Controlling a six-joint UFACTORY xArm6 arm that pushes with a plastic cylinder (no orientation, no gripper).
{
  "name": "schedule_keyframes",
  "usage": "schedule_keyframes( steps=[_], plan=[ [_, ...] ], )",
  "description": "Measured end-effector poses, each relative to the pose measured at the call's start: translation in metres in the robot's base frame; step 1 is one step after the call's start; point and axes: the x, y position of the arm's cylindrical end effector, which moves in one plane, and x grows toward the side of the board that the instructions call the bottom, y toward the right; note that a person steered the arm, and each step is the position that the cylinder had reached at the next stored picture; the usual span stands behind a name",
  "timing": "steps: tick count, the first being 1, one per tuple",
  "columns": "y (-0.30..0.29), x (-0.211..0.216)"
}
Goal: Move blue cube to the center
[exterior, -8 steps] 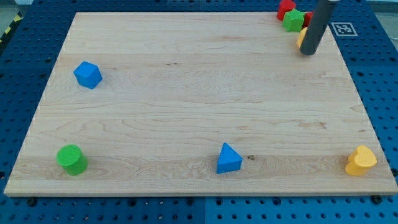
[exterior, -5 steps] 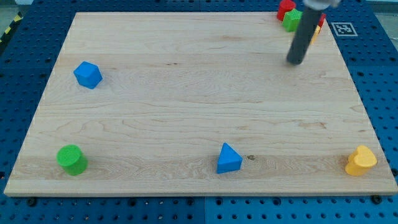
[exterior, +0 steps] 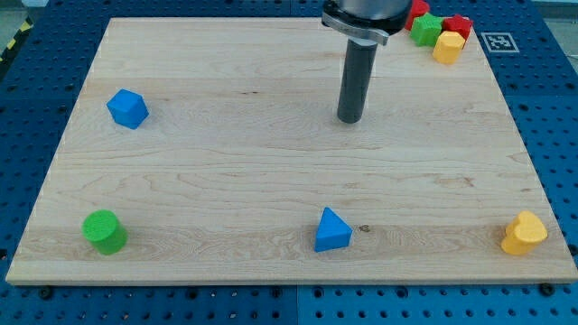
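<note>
The blue cube (exterior: 127, 108) sits on the wooden board (exterior: 271, 181) near the view's left edge, upper half. My tip (exterior: 349, 120) rests on the board right of centre, far to the right of the blue cube and not touching any block. The rod rises from it toward the view's top.
A blue triangular block (exterior: 332, 230) lies near the bottom centre. A green cylinder (exterior: 104, 231) is at the bottom left. A yellow heart-shaped block (exterior: 524, 233) is at the bottom right. A cluster of a red block (exterior: 459, 24), a green block (exterior: 426, 28), a yellow block (exterior: 448, 47) sits at the top right.
My tip has slid from the top-right cluster leftward and down toward the board's middle. The blocks have not moved.
</note>
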Motion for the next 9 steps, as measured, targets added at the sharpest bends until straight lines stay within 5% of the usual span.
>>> schedule_keyframes(
  steps=[2, 3, 4, 9],
  plan=[
    [-0.194, -0.065],
    [-0.315, -0.068],
    [-0.371, -0.045],
    [-0.271, 0.012]
  ],
)
